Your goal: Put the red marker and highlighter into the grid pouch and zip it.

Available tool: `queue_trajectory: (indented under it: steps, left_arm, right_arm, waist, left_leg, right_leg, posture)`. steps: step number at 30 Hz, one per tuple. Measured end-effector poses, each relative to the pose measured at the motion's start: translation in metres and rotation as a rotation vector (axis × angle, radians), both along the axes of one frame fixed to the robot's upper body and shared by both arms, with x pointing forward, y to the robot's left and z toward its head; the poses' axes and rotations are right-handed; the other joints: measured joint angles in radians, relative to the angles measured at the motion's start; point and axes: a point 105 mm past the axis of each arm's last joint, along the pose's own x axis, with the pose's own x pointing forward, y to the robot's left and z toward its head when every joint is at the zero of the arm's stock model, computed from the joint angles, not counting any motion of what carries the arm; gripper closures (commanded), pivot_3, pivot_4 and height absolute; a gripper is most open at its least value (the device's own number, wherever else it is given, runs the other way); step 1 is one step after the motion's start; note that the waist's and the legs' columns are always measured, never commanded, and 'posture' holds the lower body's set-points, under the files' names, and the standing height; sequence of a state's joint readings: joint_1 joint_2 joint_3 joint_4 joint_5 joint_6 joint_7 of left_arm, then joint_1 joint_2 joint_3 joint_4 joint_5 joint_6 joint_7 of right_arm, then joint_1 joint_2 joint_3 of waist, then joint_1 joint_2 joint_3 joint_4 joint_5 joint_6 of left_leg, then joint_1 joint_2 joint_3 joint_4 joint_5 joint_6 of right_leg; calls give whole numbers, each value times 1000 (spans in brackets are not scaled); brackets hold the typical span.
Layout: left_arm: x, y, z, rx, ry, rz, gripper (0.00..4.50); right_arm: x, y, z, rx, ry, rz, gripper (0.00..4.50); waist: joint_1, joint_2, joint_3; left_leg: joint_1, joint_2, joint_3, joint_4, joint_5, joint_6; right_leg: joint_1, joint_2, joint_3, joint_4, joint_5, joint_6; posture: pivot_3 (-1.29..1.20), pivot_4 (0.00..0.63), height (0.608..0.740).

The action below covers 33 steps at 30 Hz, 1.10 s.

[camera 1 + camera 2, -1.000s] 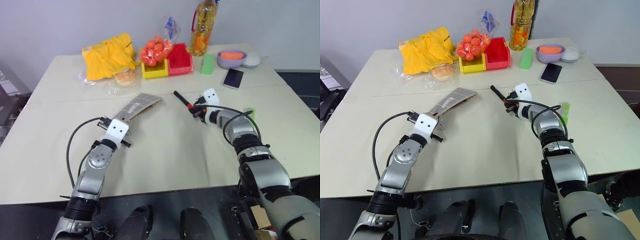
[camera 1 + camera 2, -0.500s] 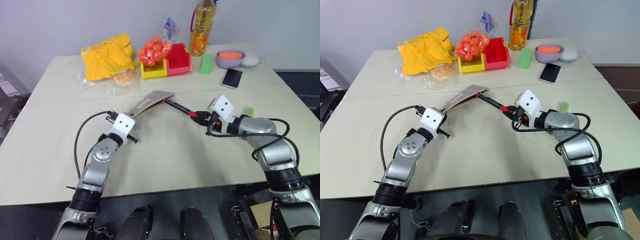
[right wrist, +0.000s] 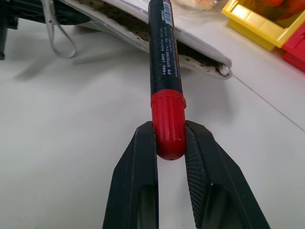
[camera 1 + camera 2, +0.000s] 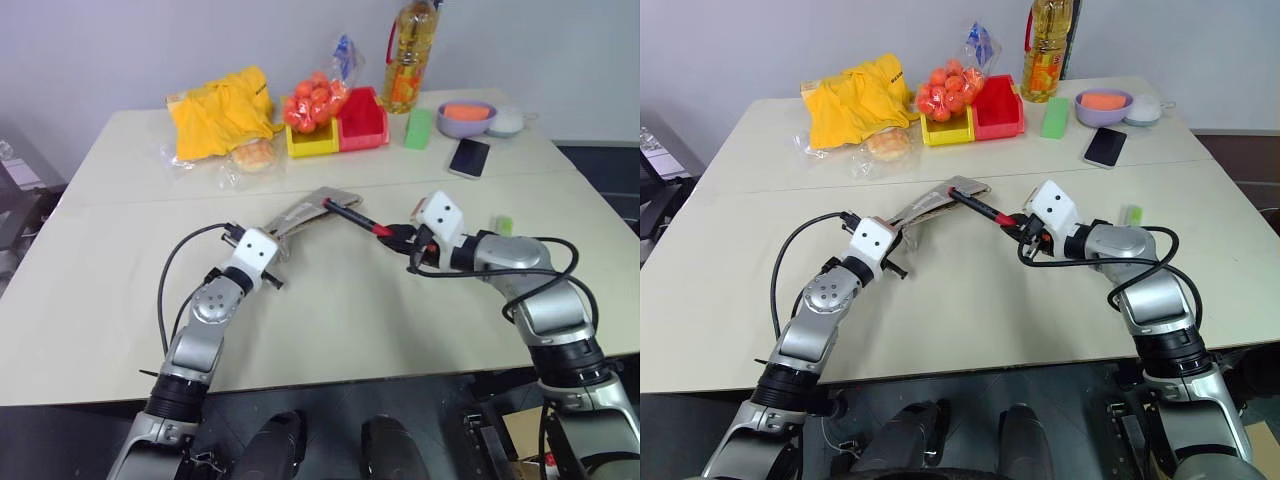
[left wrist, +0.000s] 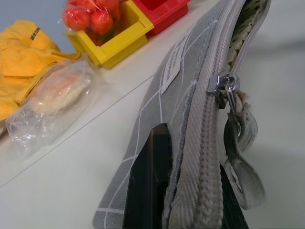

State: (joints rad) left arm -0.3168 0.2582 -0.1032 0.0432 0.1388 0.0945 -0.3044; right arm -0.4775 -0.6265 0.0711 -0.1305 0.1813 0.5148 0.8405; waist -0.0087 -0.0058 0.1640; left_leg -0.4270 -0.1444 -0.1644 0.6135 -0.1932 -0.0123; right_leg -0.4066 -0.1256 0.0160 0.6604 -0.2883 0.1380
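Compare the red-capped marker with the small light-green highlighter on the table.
The slim black-barrelled marker with the red cap is held off the table by its cap in the right gripper, tip at the grey grid pouch; the short chunky light-green highlighter lies free on the table. The marker looks longer and thinner. The marker is opaque black and red, the highlighter pale green. Both are pens not yet inside the pouch.

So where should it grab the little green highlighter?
Probably around its middle, from above, fingers across its short width. The highlighter lies flat on the table beside the right arm, with nothing touching it, so a top-down pinch looks easiest.
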Motion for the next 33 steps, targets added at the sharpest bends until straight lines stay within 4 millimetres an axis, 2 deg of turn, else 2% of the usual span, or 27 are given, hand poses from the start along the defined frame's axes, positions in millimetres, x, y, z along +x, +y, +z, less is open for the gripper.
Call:
queue_trajectory:
  steps: [33]
  left_arm:
    - [-2,0,-2,-11,6,-2,4500]
  right_arm:
    - [-3,-9,-10,-31,18,31,4255]
  waist:
    - [-1,0,0]
  left_leg:
    - [0,0,0,0,0,0]
  right_leg:
    - [0,0,0,0,0,0]
  posture:
    - [0,150,740]
